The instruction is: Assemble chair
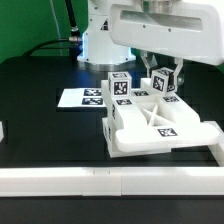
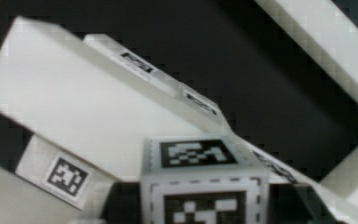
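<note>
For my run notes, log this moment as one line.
gripper: shut on tagged block | chair: partly assembled on table | marker board: flat behind

Bright overhead light; white surfaces glare; wrist view blurred.

Chair [image 1: 150, 125]: glossy white plastic, partly put together, sitting on black tabletop near front edge, toward exterior view's right. Broad flat slab [image 1: 158, 133] above another white part, tilted slightly, black-and-white square tags on top face. Blocky uprights [image 1: 121, 88] rising from rear side, each tagged. One small tagged block [image 1: 163, 83] at top rear, tilted (contact with neighbours unclear). Wrist view: big white slab [image 2: 78, 95] slanting, tagged cube [image 2: 202, 185] close up, blurred.
</note>
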`<state>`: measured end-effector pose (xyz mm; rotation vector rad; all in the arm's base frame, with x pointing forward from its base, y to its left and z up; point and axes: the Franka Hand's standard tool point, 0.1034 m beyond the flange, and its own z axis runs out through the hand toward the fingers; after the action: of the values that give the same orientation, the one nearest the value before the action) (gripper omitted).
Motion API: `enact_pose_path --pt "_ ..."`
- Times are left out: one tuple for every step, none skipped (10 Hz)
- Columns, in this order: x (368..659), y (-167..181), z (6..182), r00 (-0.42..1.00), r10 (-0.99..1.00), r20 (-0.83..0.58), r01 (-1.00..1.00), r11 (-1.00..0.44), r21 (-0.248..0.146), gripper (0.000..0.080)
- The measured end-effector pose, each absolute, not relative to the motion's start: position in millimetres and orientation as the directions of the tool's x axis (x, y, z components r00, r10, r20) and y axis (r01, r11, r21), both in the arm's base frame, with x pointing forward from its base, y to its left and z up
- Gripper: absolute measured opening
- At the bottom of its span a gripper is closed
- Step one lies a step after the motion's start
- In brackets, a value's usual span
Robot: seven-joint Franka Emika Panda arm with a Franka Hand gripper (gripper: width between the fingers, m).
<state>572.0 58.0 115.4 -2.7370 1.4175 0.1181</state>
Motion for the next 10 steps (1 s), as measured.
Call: enact_pose_path --pt "574.2 58.0 115.6 0.523 -0.848 -0.083 -0.852 -0.523 -0.022 0.0287" --pt "576.3 58.3 115.6 0.502 -0.862 -0.070 -0.865 -0.500 -0.034 0.0288" --pt "577.8 59.2 115.8 0.435 -0.898 -0.065 -0.900 -0.433 -0.039 0.0288" --pt "578.7 59.5 116.0 0.385 -0.921 -0.064 -0.923 -0.383 -0.040 0.0288" --pt "578.8 59.5 116.0 0.361 -0.930 -0.065 -0.933 -0.359 -0.038 0.0288" --pt "578.8 60.4 115.8 0.272 -0.960 -0.073 -0.962 -0.270 -0.034 0.0288" --pt "578.8 60.6 115.8 0.216 -0.973 -0.076 -0.976 -0.215 -0.031 0.0288" --pt "578.9 60.8 115.8 0.175 -0.981 -0.078 -0.984 -0.173 -0.028 0.0288" --pt "579.0 61.3 115.8 0.091 -0.992 -0.082 -0.996 -0.089 -0.023 0.0288" --pt "579.1 62.2 115.8 -0.002 -0.997 -0.083 -1.000 0.004 -0.020 0.0288"
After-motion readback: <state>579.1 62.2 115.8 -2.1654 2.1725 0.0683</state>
